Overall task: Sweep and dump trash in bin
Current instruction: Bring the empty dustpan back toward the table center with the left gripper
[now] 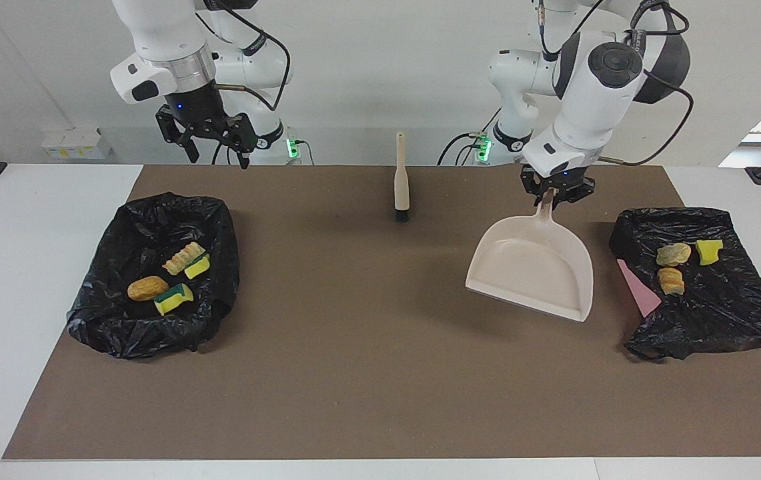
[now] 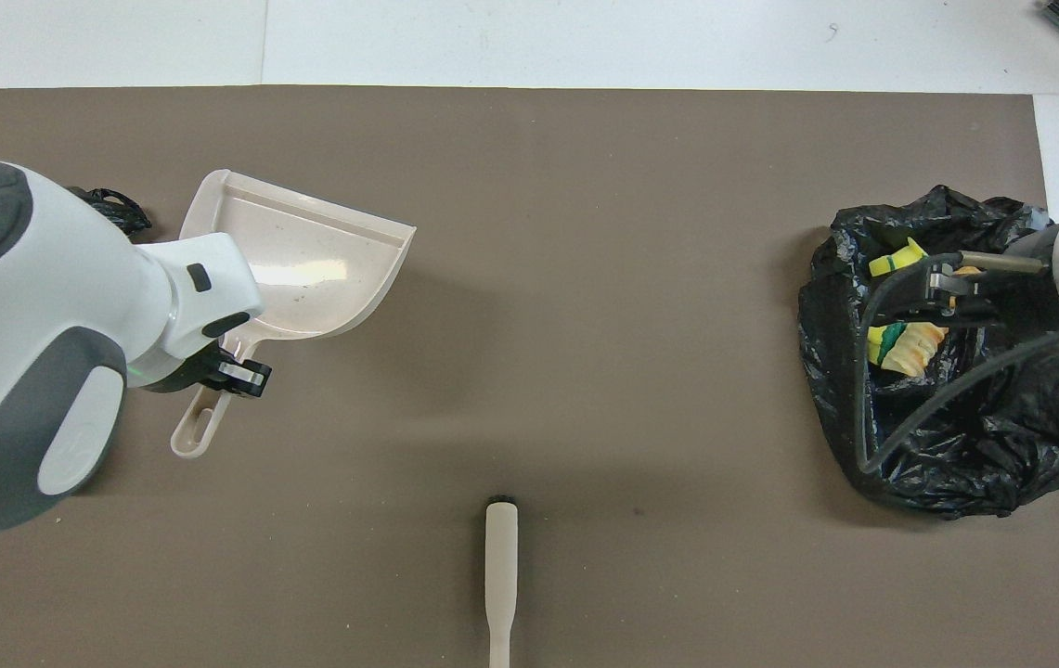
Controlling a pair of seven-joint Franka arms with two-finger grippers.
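A beige dustpan (image 1: 532, 270) is gripped by its handle in the closed left gripper (image 1: 549, 198) and held tilted above the brown mat (image 1: 367, 347), while the right gripper (image 1: 215, 143), fingers apart and empty, is raised over the lined bin (image 1: 153, 333) where four trash scraps (image 1: 173, 277) lie; three more scraps (image 1: 677, 263) rest on a black sheet (image 1: 720, 313) at the left arm's end.

No readable text, label, brand, number or sign anywhere in either view. Only unreadable marks on a small white box (image 1: 72, 144) by the wall.
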